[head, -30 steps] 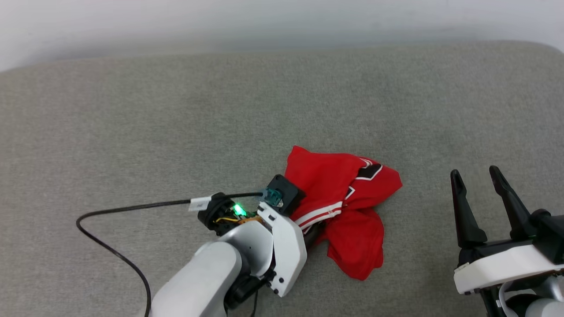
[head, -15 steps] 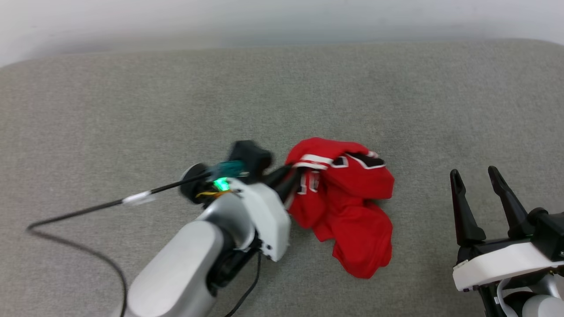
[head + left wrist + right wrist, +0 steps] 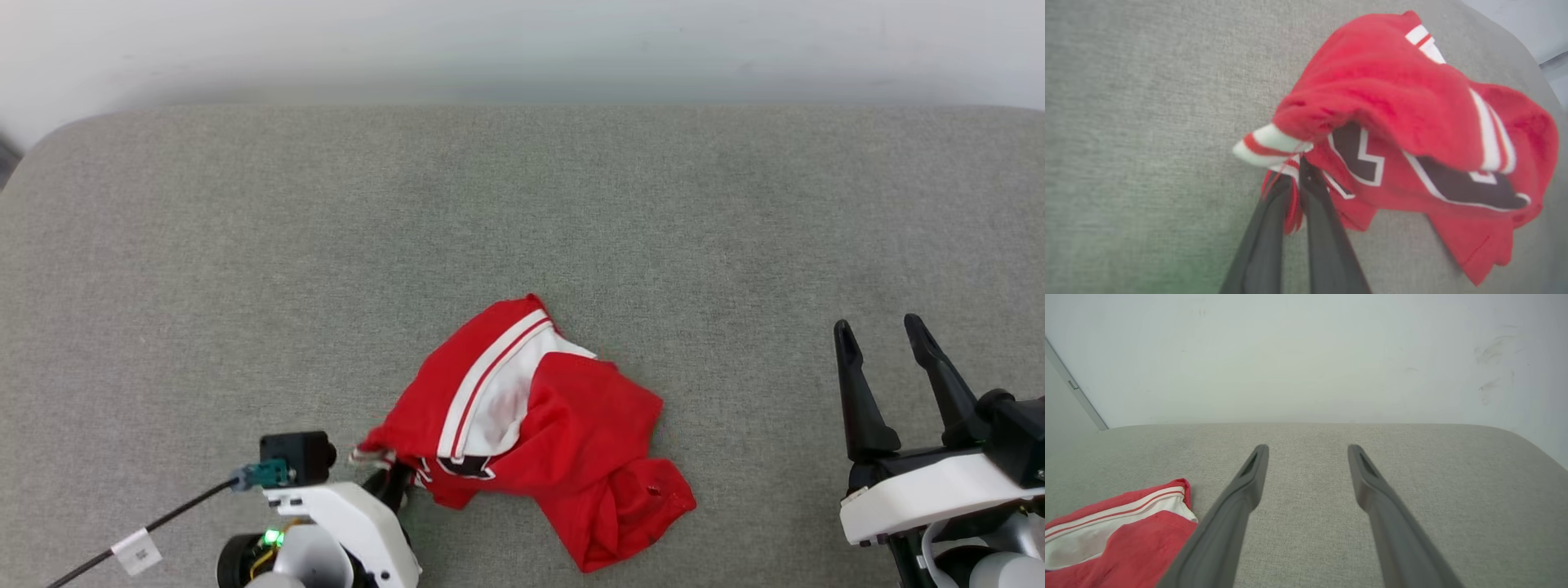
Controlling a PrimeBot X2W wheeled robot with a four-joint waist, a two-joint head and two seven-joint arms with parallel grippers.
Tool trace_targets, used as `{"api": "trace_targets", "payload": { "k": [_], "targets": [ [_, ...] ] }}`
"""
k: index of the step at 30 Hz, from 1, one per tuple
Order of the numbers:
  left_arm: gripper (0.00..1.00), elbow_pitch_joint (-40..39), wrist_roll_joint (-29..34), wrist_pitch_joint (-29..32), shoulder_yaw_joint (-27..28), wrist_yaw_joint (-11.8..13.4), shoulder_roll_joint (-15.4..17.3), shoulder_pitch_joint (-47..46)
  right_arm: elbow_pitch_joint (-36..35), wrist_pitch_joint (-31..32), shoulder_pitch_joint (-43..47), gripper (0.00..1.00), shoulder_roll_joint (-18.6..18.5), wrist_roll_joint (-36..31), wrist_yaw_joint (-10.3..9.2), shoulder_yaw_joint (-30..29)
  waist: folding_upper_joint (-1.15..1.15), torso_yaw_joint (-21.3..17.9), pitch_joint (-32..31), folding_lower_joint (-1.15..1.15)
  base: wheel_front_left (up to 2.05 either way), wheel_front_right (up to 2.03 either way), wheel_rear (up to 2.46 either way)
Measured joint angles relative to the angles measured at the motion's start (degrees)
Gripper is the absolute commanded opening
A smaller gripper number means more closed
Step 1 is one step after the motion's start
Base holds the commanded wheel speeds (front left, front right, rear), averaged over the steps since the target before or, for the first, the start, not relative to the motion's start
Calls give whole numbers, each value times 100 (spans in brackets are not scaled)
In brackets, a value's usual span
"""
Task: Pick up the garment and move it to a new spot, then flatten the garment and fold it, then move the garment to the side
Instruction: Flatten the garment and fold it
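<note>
The garment [image 3: 555, 433] is a crumpled red shirt with white panels and red-white striped trim, lying bunched near the front middle of the grey cushion [image 3: 245, 245]. My left gripper [image 3: 396, 483] is at its left edge, shut on the striped trim. In the left wrist view the two dark fingers [image 3: 1314, 204] pinch red cloth of the garment [image 3: 1392, 102], with black white-outlined lettering just beyond them. My right gripper [image 3: 882, 339] stands open at the right, apart from the garment. Its wrist view shows the gripper [image 3: 1308, 451] empty and the garment [image 3: 1118, 535] at the lower left.
A black cable [image 3: 155, 523] trails from my left wrist toward the lower left. A pale wall [image 3: 522, 41] runs behind the cushion's rounded far edge. Bare cushion lies to the left, behind and right of the garment.
My left gripper closed on the garment's edge and pulled it back toward the front left. The garment turned over, now showing a white striped panel. The head camera shifted; the right gripper stayed put.
</note>
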Motion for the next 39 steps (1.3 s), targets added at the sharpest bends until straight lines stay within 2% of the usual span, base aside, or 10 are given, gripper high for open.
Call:
{"api": "trace_targets", "payload": {
  "k": [1, 2, 3, 11, 18, 22, 30, 34, 39],
  "targets": [
    [20, 40, -16, 0, -16, -19, -18, 49, -2, 2, 0, 100, 0, -2, 0, 1, 0, 3, -8, 0, 0, 0, 0],
    [65, 64, -26, -16, -41, -33, -31, 70, -7, 5, 0, 100, 0, -12, 0, -4, 0, 5, -22, 0, 0, 0, 0],
    [100, 77, -16, -67, -55, -48, -43, 77, -12, 20, 1, 100, 0, -13, 0, -8, 0, 7, -42, 0, 0, 0, 0],
    [100, -182, 315, -737, -59, -68, -76, 26, -69, 89, 155, 100, 0, -57, 0, -59, 0, 19, -363, 0, 0, 0, 0],
    [100, -926, 736, -756, -214, -22, 151, -221, -182, 147, 251, 100, 0, -54, 0, -118, 0, 27, -553, -1, 0, 0, 0],
    [100, -1233, 1059, -249, -550, -194, 435, -584, -241, 178, 274, 100, 0, -46, 0, -125, 0, 15, -518, -1, 0, 0, 0],
    [100, -1301, 1149, 1568, -1408, -993, 950, -1282, -275, 157, 220, 100, 0, -3, -1, -110, 0, -94, -269, 0, 0, 0, 0],
    [100, -1225, 1037, 2111, -1597, -1160, 1054, -1579, -243, 115, 158, 100, 0, 14, 0, -81, 0, -174, -86, -1, 0, 0, 0],
    [100, -979, 893, 2665, -1779, -1250, 1107, -1875, -154, 41, 51, 100, 1, 55, 0, -35, 0, -291, 139, 0, 0, 0, 0]
  ]
}}
